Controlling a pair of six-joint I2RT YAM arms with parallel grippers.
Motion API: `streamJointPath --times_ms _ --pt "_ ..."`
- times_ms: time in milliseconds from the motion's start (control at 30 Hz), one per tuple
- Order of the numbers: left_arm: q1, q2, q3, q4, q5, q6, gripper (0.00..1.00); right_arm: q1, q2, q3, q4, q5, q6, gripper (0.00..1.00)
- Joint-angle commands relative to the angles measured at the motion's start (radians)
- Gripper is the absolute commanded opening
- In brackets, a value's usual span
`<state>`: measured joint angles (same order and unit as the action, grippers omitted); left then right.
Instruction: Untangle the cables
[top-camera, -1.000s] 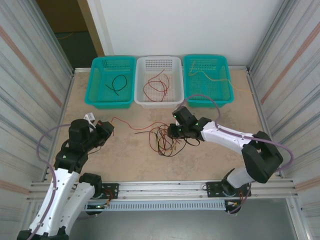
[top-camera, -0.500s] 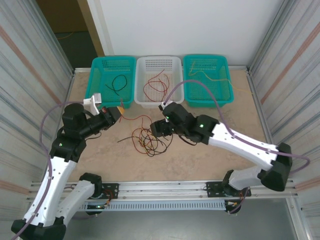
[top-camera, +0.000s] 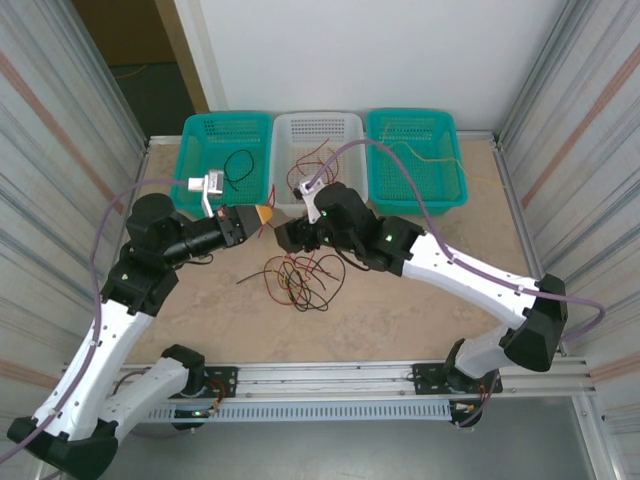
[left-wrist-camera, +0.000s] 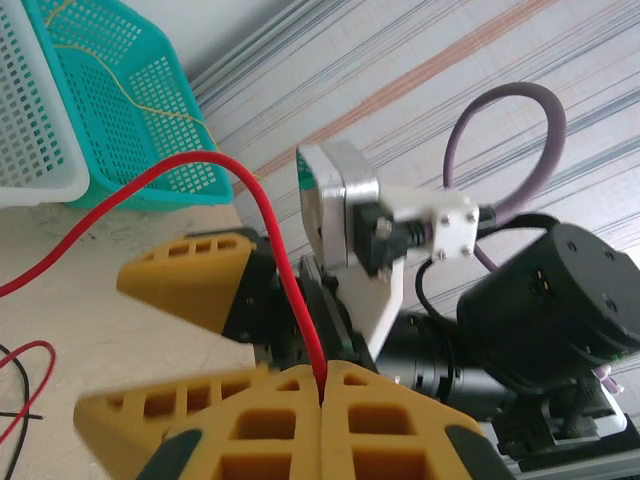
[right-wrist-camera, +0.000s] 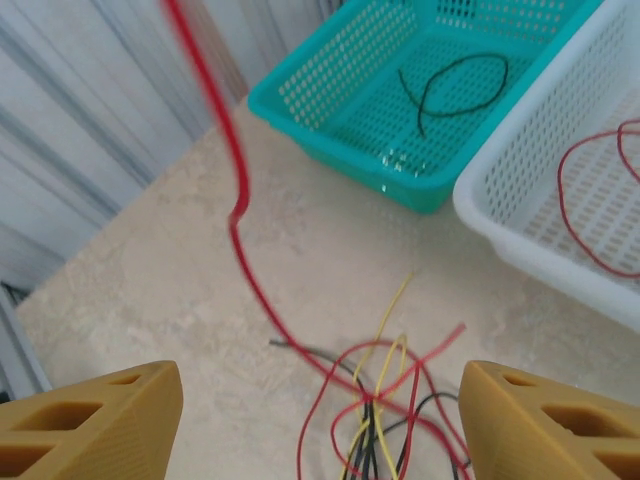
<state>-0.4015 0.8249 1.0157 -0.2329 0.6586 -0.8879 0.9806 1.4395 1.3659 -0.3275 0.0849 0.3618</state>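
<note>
Left gripper (top-camera: 262, 214) had risen, clamped on red cable (left-wrist-camera: 300, 310), drawing it from tangle (top-camera: 300, 278); right gripper (right-wrist-camera: 320, 410) had let go, jaws wide. Strand likely nearly free.

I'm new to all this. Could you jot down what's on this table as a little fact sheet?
Tangle: red, black and yellow cables, loose on the table
Left tool: shut on a red cable, held up above the table
Right tool: open, holding nothing, above the tangle
Left teal basket: black cable
White basket: red cables
Right teal basket: yellow cable
</note>
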Motion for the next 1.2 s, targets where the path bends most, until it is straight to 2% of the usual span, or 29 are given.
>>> streamJointPath --times_ms 0,267,367,467,567,700,933,1100,1167 --pt "-0.005 -0.003 0.030 0.048 0.018 -0.009 0.00 -0.032 -0.003 -0.005 0.145 -0.062 0.037 0.69" --pt "-0.005 0.004 0.028 0.063 0.025 -0.030 0.00 -0.059 0.043 -0.018 0.275 -0.159 0.069 0.61" --pt "-0.006 0.005 0.018 0.079 0.027 -0.047 0.00 -0.075 0.074 -0.017 0.313 -0.197 0.097 0.54" --pt "-0.007 0.005 0.008 0.094 0.030 -0.067 0.00 -0.084 0.098 -0.016 0.329 -0.203 0.108 0.41" --pt "-0.007 0.004 0.001 0.105 0.036 -0.080 0.00 -0.095 0.112 -0.018 0.328 -0.214 0.114 0.19" --pt "-0.005 -0.006 0.030 0.028 0.007 -0.045 0.00 -0.107 0.089 -0.051 0.320 -0.192 0.106 0.00" --pt "0.017 -0.007 0.102 -0.263 -0.166 0.062 0.00 -0.149 -0.008 -0.136 0.285 -0.178 0.101 0.00" --pt "0.090 -0.029 0.081 -0.290 -0.157 0.043 0.00 -0.138 -0.070 -0.194 0.246 -0.168 0.085 0.00" --pt "0.128 -0.028 0.095 -0.354 -0.161 0.055 0.00 -0.125 -0.096 -0.223 0.224 -0.159 0.068 0.00"
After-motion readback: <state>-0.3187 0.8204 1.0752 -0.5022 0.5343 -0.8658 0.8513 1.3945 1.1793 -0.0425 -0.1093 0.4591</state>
